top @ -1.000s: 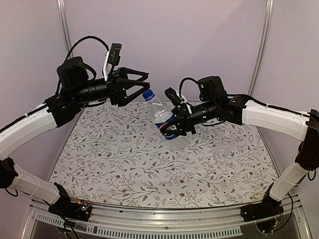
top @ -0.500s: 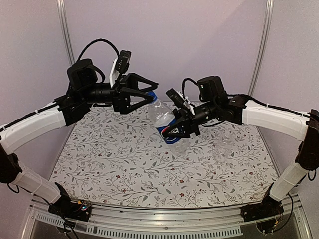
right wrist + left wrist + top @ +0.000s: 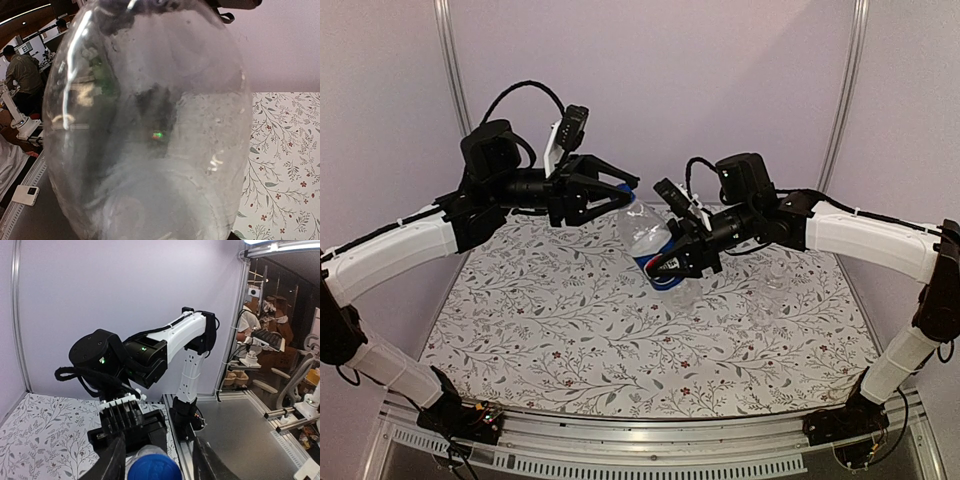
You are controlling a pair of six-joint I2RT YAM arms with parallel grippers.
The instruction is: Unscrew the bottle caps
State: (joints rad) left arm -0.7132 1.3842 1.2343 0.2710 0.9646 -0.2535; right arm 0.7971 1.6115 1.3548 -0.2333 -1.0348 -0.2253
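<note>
My right gripper [image 3: 668, 264] is shut on the Pepsi bottle [image 3: 646, 236] at its blue label band and holds it tilted above the table, neck up and to the left. The bottle's clear body [image 3: 150, 125] fills the right wrist view and hides that gripper's fingers. The bright blue bottle cap [image 3: 623, 193] is on the neck. My left gripper [image 3: 626, 192] straddles it. In the left wrist view the blue cap [image 3: 152, 470] lies between the fingers [image 3: 114, 462] of the left gripper [image 3: 159, 465], with a gap still showing on its right side. The plain bottle [image 3: 775, 279] stands on the table at the right.
The floral-patterned table [image 3: 570, 330] spreads under both arms. Purple walls with metal posts [image 3: 448, 50] close the back and sides. The metal rail [image 3: 650, 462] with the arm bases runs along the near edge.
The left gripper has moved right and forward over the blue cap, and its jaws have narrowed around it. The right arm and the Pepsi bottle have stayed put.
</note>
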